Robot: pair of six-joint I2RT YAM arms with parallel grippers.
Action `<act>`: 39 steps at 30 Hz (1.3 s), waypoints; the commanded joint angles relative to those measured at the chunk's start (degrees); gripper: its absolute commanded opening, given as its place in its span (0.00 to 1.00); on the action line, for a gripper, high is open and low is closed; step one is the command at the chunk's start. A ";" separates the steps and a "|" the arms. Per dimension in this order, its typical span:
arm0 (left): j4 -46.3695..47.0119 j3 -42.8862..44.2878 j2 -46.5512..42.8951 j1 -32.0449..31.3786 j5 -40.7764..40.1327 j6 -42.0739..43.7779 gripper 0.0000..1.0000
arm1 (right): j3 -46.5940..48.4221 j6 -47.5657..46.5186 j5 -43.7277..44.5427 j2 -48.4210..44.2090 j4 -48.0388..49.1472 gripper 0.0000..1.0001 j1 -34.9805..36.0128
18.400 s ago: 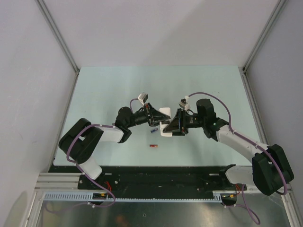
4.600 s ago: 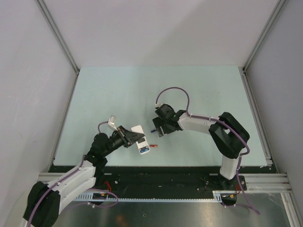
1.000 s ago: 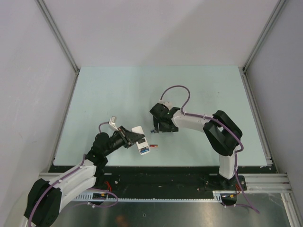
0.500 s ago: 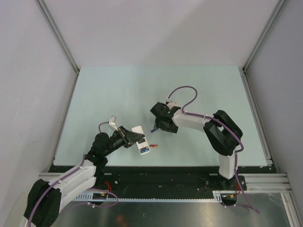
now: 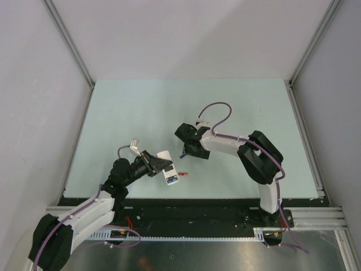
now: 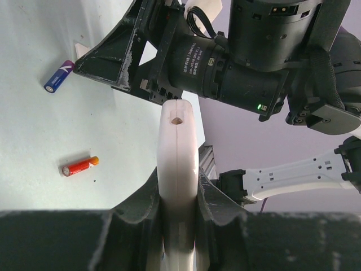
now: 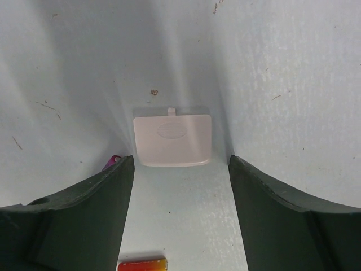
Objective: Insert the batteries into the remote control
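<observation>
Pale table (image 6: 34, 101) bears red battery (image 6: 79, 166) and blue battery (image 6: 58, 76), labels illegible

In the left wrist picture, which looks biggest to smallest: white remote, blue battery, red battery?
1. remote control: largest, though it sits nearest the camera.
2. blue battery and red battery: they look alike in size, so I cannot rank them.
</observation>
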 commanded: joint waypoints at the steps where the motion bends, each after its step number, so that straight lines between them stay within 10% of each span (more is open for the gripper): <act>1: 2.32 0.12 -0.59 -0.38 1.01 -0.04 0.00 | -3.73 2.23 -3.61 7.55 -2.61 0.72 0.21; 39: 2.32 0.20 -0.95 -0.38 -0.92 -0.66 0.00 | -6.19 -12.70 1.23 2.46 -6.12 0.37 1.09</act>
